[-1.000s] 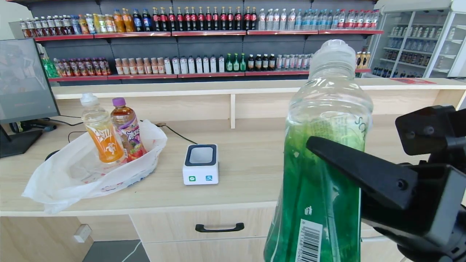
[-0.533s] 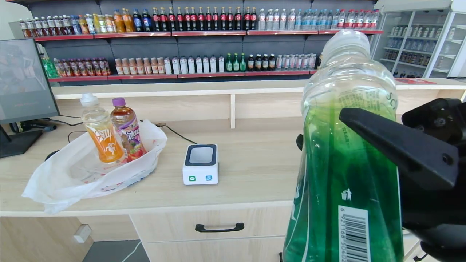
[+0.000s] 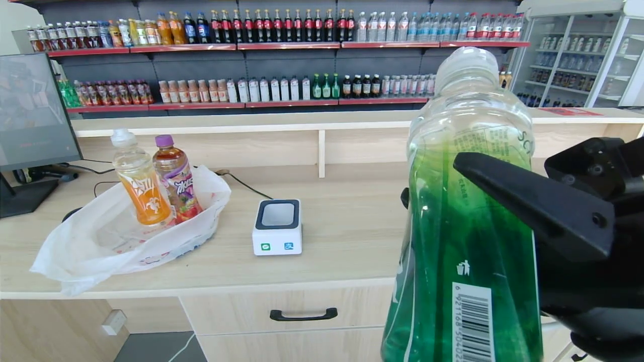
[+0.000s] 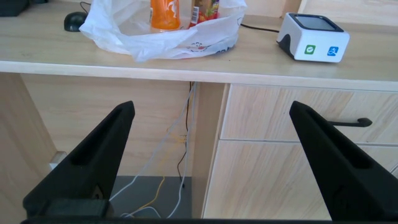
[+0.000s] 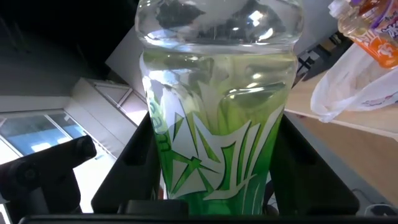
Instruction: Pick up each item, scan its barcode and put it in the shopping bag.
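My right gripper point(image 3: 468, 201) is shut on a green-labelled clear bottle point(image 3: 468, 221), held upright and close before the head camera, right of the counter, its barcode point(image 3: 473, 322) facing me. The same bottle point(image 5: 217, 118) sits between the jaws in the right wrist view. A white barcode scanner point(image 3: 277, 227) stands mid-counter. The white shopping bag point(image 3: 100, 236) lies at the left with an orange bottle point(image 3: 138, 178) and a purple-capped bottle point(image 3: 176, 178) upright in it. My left gripper point(image 4: 211, 162) hangs open below the counter edge, before the drawers, holding nothing.
A monitor point(image 3: 30, 110) stands at the far left of the wooden counter point(image 3: 347, 236), with cables behind the bag. A raised ledge runs along the counter's back. Drawers with a black handle point(image 3: 303, 315) sit below. Drink shelves fill the background.
The right gripper raised the green bottle and carried it right, nearer the camera, then eased it slightly back left and down. Bag, scanner and left arm stayed put.
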### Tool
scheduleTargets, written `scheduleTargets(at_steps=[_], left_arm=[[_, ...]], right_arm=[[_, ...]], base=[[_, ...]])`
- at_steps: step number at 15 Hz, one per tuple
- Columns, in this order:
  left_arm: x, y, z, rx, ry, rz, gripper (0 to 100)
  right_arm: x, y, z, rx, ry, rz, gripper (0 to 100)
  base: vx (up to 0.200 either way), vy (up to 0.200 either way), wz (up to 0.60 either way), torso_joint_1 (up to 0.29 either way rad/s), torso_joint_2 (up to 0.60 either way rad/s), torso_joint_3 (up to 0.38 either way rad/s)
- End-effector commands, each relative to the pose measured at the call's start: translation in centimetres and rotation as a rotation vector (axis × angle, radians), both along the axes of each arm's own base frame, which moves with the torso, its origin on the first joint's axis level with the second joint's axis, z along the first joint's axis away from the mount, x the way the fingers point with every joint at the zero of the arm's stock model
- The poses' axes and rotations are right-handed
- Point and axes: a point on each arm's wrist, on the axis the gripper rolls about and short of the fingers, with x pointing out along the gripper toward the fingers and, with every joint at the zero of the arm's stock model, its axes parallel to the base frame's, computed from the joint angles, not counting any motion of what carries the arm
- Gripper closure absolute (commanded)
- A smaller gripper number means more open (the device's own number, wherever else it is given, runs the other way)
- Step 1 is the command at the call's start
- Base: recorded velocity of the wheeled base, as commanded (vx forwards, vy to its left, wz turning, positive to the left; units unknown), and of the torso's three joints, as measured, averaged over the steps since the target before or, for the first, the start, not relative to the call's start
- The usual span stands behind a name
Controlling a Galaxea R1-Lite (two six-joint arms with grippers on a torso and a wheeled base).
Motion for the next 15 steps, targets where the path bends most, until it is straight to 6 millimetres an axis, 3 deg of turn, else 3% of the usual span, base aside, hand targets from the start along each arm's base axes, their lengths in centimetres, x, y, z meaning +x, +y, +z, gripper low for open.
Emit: scheduleTargets(at_steps=[1,6,15], left_arm=[[0.0,0.0,0.0,0.000,0.000,0.000,0],[0.0,0.0,0.0,0.000,0.000,0.000,0],[0.0,0.0,0.0,0.000,0.000,0.000,0]], right_arm=[[-0.3,-0.4,0.2,0.009,-0.003,0.003,100],[0.0,0.0,0.0,0.008,0.020,0.012,100],[-1.3,-1.5,-0.1,0.012,0.015,0.014,100]], base=[[0.000,0.000,0.00,0.000,0.00,0.000],[0.000,0.000,0.00,0.000,0.00,0.000],[0.000,0.000,0.00,0.000,0.00,0.000]])
